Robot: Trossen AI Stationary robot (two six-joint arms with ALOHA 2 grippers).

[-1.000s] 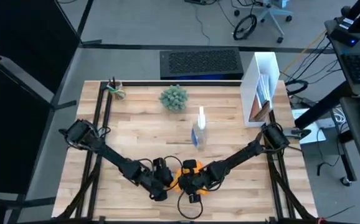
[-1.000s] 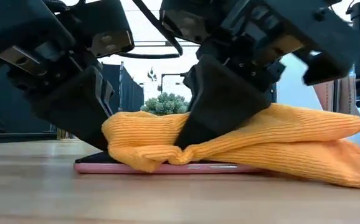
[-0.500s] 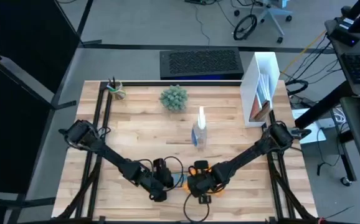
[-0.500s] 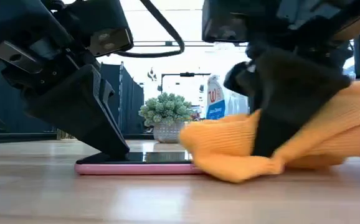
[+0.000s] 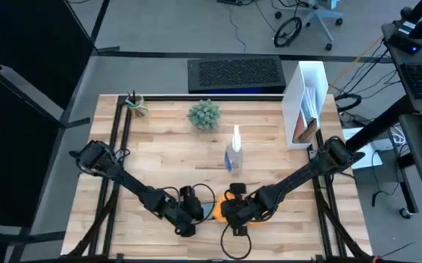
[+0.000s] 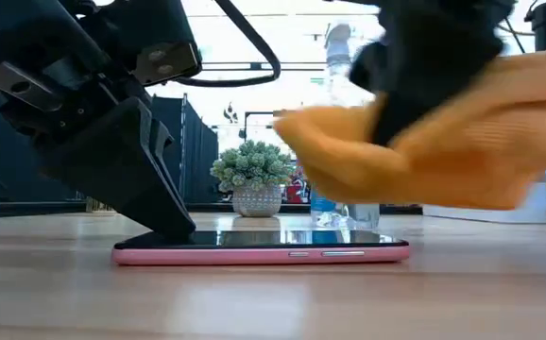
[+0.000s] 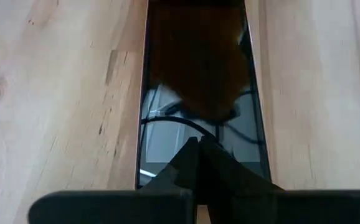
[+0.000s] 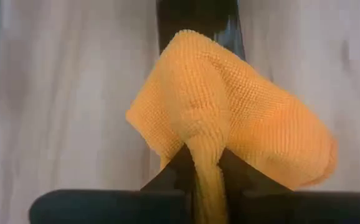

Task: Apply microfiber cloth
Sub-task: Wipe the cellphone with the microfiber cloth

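Pink-edged, the black glass smartphone [image 6: 262, 247] lies flat on our pale wooden desk [image 6: 273, 302], pinned at one end by our left end effector [image 7: 197, 163], fingers closed together. Above it our right end effector [image 8: 202, 163] pinches the soft orange microfiber cloth [image 6: 424, 142], lifted clear of the screen.

Wood table [image 5: 160, 157] w/ black frame, several items resting on it.

Phone [image 6: 261, 249] lay flat near front edge, centre, pink case, screen up; left gripper's [image 5: 188, 219] closed fingertips pressed on one end of it. Spray bottle [image 5: 233, 153] stood mid-table. Small potted plant [image 5: 204, 115] sat toward the back, left of the bottle. Cup w/ pens [image 5: 133, 103] at back-left corner. White file holder [image 5: 306, 104] stood at back-right edge.
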